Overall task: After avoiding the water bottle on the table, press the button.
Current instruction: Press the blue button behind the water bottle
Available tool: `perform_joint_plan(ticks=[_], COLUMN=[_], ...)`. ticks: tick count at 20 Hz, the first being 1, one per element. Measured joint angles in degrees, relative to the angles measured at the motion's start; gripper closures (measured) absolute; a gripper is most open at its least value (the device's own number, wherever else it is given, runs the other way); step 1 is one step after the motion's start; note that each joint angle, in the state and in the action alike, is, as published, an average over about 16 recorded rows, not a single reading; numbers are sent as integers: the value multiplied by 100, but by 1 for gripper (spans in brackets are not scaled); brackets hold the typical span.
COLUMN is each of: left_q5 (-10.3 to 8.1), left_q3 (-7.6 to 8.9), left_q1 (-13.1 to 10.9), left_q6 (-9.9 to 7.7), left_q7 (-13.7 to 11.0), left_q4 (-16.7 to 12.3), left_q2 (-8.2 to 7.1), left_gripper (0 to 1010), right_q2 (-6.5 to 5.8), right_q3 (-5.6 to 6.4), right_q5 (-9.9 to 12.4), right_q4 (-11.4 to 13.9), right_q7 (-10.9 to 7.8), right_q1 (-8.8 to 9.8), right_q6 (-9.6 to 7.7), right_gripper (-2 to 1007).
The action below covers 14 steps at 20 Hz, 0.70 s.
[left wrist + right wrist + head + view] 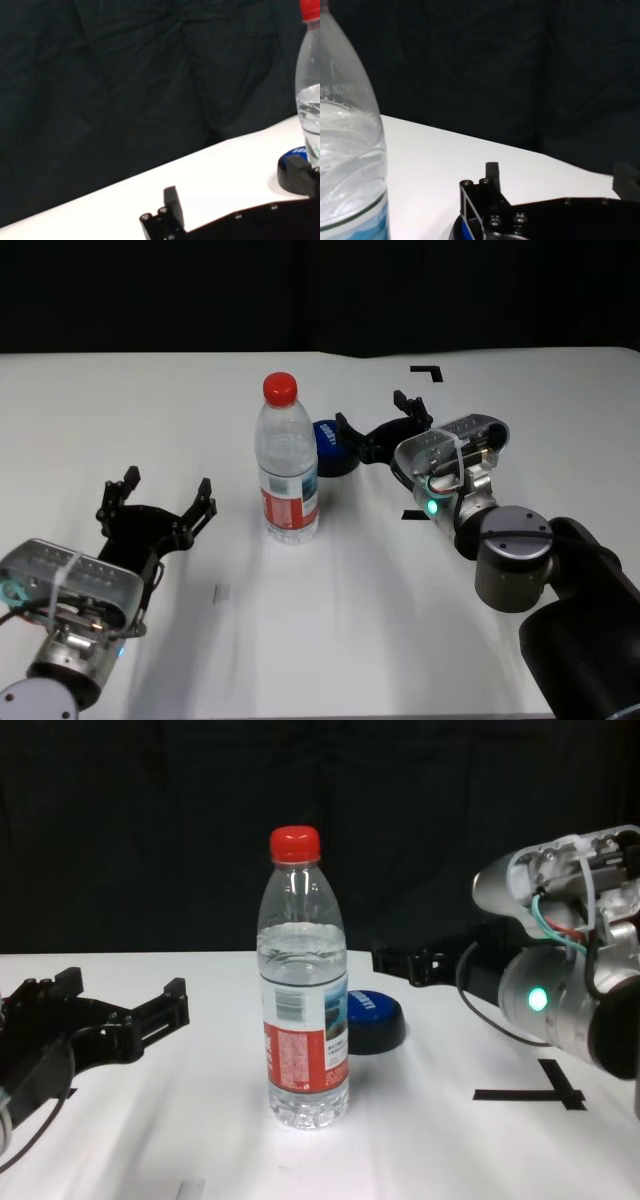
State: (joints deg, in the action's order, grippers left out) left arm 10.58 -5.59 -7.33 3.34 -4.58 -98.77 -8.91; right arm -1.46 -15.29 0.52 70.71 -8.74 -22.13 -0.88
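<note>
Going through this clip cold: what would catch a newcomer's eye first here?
The upright water bottle with its red cap, mid-table, dominates. Just behind it on the right sits the low blue button, with the right end effector open and reaching in beside it, clear of the bottle. The left end effector is open too, idle at the near left.

Water bottle stands on the white table, apparently just before the button
</note>
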Motion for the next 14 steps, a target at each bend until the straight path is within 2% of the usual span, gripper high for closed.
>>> perform_joint_plan(ticks=[14], left_q5=[0], left_q3=[0], left_q1=[0], left_q6=[0], left_q7=[0], left_q4=[0], left_q2=[0], left_gripper=[7], right_q2=[103], right_q3=[-6], right_q5=[-54], right_q4=[-587], right_q7=[14], right_q1=[-426], right_q6=[153], right_gripper=[2])
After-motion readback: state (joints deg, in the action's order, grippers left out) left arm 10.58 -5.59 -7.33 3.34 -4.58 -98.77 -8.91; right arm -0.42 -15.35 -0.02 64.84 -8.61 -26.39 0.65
